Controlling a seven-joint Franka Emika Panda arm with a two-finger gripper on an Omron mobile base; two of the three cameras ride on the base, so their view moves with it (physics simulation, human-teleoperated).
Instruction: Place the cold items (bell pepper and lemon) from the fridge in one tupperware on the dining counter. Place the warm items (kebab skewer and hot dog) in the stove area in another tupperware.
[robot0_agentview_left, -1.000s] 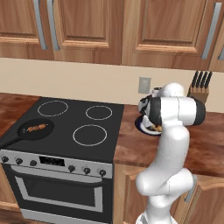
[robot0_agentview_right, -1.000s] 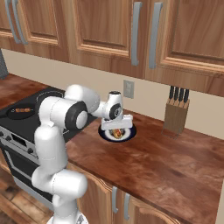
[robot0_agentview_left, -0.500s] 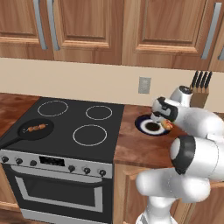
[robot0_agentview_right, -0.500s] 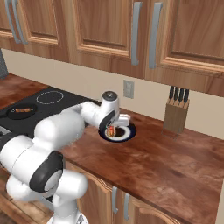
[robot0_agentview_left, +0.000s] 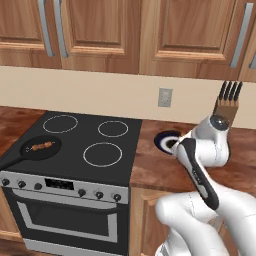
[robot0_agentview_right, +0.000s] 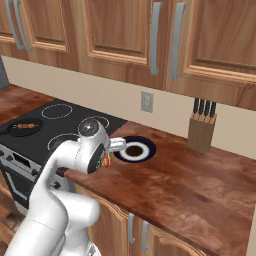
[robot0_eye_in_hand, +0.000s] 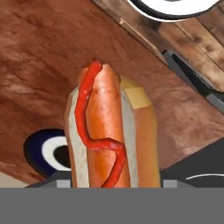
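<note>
- The hot dog (robot0_eye_in_hand: 109, 131) is seen close up in the hand view, a sausage with a red squiggle of sauce in a pale bun, rising from between the finger tips at the bottom of that view.
- The hot dog is taken to be pinched in the gripper (robot0_eye_in_hand: 111, 183), whose finger tips are mostly hidden behind the bun; the jaws stand part-way apart around it.
- In the right base view a small orange-red patch of the hot dog (robot0_agentview_right: 106, 160) is seen at the hand, just to the stove side of the plate (robot0_agentview_right: 135, 150).
- The plate, dark blue at the rim and white inside with a brown centre, lies on the wooden counter (robot0_agentview_right: 190, 190) just right of the stove (robot0_agentview_left: 85, 145).
- In the hand view part of the plate (robot0_eye_in_hand: 41, 151) is seen beside the hot dog, apart from it.
- In the left base view the plate (robot0_agentview_left: 165, 141) is partly covered by the white arm, just right of the stove's edge.
- The kebab skewer (robot0_agentview_left: 42, 146) lies in a dark pan (robot0_agentview_left: 37, 149) on the front left of the stove.
- A knife block (robot0_agentview_right: 201, 131) stands on the counter against the wall, well to the right of the plate.
- A wall outlet (robot0_agentview_left: 164, 97) is set in the backsplash above the plate, and wooden cabinets (robot0_agentview_left: 125, 30) hang above the stove.
</note>
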